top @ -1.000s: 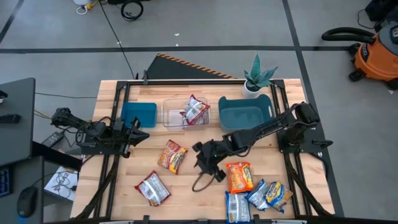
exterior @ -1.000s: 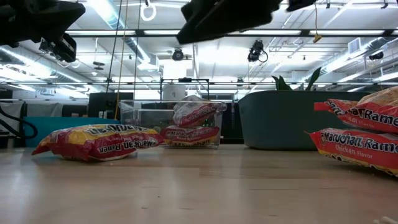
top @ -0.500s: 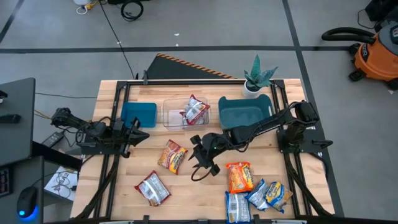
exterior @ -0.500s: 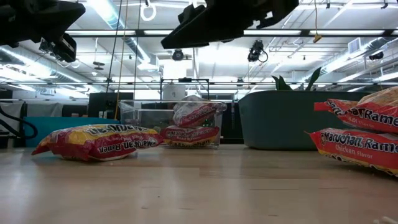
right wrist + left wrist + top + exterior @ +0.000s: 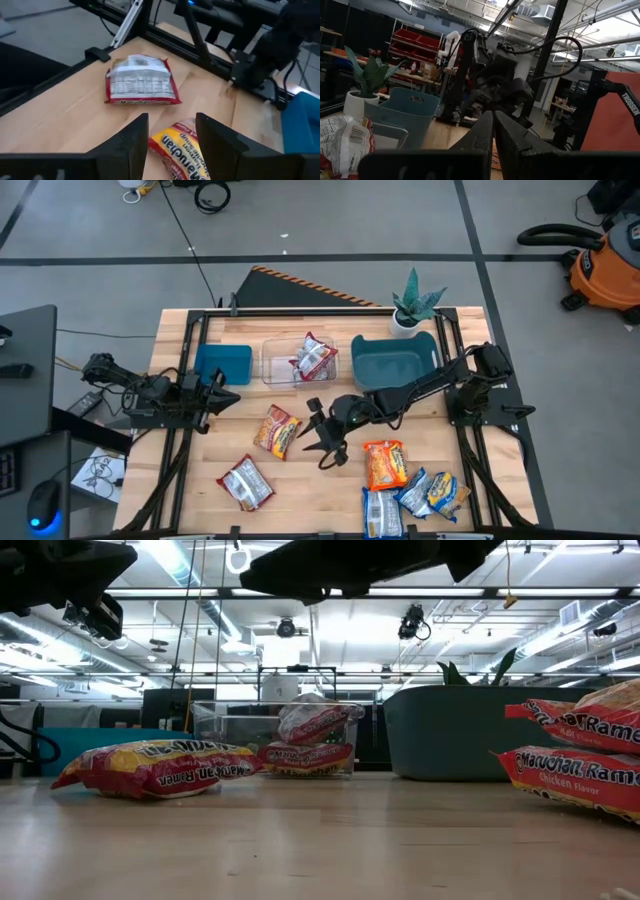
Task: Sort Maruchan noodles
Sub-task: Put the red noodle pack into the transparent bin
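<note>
Several Maruchan packets lie flat on the table: a red-and-yellow one (image 5: 277, 430) (image 5: 176, 150), a red-and-silver one (image 5: 245, 482) (image 5: 141, 83), an orange one (image 5: 385, 464) and blue-and-yellow ones (image 5: 425, 495) near the near right corner. Red packets (image 5: 313, 358) sit in the clear tub (image 5: 275, 370). My right gripper (image 5: 308, 430) (image 5: 172, 120) hangs open above the table just right of the red-and-yellow packet, fingers pointing toward it. My left gripper (image 5: 228, 395) (image 5: 493, 120) waits shut at the table's left side.
A blue bin (image 5: 222, 363) stands left of the tub and a teal bin (image 5: 393, 360) right of it, with a potted plant (image 5: 415, 305) at the far right corner. Black frame rails run along both table sides. Bare wood lies between the packets in the middle.
My right gripper has moved from above the table's middle toward the left and slightly toward the far edge, nearing the red-and-yellow packet, and has turned about as it went. The packets have stayed where they were.
</note>
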{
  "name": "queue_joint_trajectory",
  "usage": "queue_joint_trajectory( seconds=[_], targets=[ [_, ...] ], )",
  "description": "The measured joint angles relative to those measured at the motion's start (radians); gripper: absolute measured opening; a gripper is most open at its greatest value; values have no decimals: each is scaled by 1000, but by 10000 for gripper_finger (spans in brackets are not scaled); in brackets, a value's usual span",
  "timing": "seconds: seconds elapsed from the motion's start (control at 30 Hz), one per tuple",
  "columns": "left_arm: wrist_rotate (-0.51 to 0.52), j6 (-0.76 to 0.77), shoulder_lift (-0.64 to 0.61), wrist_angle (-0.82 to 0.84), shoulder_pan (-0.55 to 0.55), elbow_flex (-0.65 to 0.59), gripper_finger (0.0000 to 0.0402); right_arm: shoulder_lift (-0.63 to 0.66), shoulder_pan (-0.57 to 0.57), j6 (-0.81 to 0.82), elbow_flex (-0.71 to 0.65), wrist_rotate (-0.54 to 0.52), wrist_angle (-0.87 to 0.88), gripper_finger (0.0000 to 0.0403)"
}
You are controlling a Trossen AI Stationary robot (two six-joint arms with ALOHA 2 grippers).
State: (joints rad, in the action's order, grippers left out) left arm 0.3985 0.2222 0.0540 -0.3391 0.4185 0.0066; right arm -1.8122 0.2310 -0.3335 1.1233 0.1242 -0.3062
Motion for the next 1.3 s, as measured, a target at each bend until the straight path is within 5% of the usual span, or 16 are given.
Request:
queue_joint_trajectory(
  seconds=[0.3,0.97,1.3],
  targets=[
    [0,0,0,2,0,0,23,-158,31,-12,20,18,-164,169],
    [0,0,5,0,0,0,23,-297,50,-86,316,59,142,169],
    [0,0,5,0,0,0,23,-297,-43,-131,317,-91,239,169]
  ],
)
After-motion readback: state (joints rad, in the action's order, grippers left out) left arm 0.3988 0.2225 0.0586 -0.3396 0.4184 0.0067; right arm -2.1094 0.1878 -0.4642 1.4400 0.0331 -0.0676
